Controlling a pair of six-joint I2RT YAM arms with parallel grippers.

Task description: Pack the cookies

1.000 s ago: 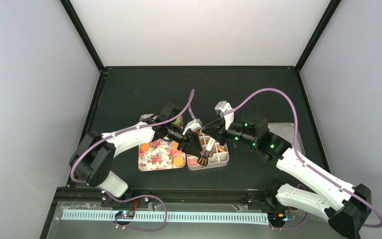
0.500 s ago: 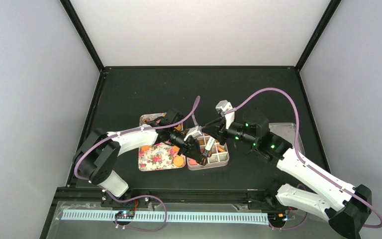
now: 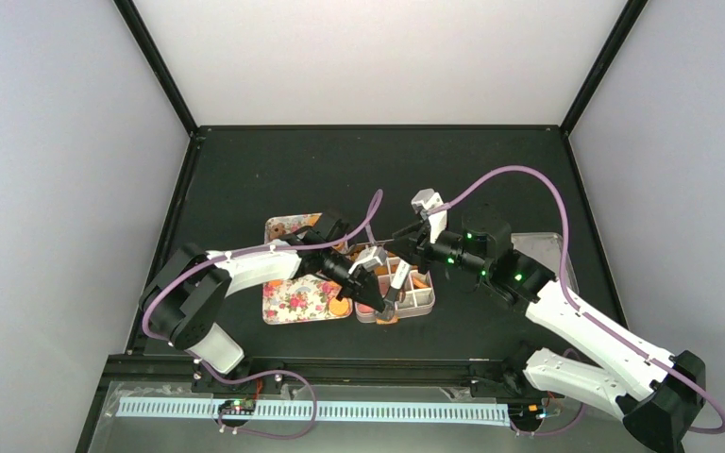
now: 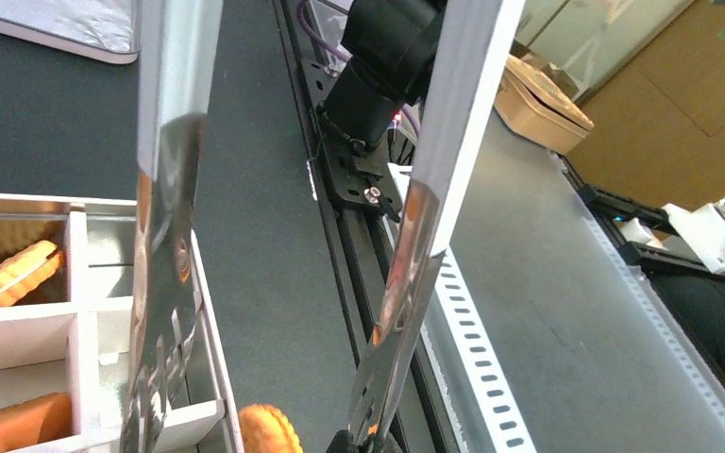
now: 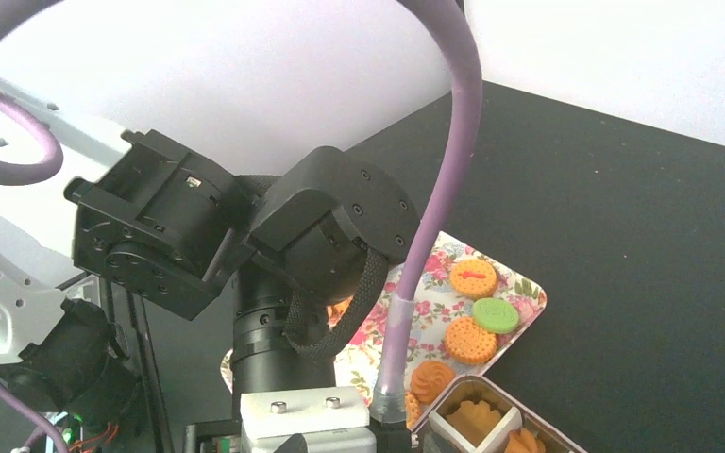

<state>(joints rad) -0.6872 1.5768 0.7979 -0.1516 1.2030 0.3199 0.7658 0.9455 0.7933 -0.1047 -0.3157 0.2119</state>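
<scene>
My left gripper [image 3: 361,270] is shut on metal tongs [image 4: 165,236], whose two blades stand apart. One orange cookie [image 4: 269,429] sits between the tong tips, touching neither, just outside the near corner of the partitioned tin [image 4: 206,321]. In the top view this cookie [image 3: 385,319] shows at the tin's [image 3: 427,302] near edge. Orange cookies [image 4: 9,274] lie in the tin's compartments. More cookies, orange [image 5: 470,340] and one green [image 5: 496,314], lie on the flowered tray [image 5: 527,288]. My right gripper [image 3: 408,238] hovers at the tin's far edge, with its fingers hidden.
The flowered tray [image 3: 293,300] lies left of the tin, under my left forearm. A flat silver lid [image 3: 538,247] lies to the right, under my right arm. The table's near rail [image 4: 340,245] runs just past the tin. The two wrists are close together above the tin.
My left arm has swung the tongs toward the tin's near edge and lowered them. An orange cookie now shows at that edge. My right arm has barely moved.
</scene>
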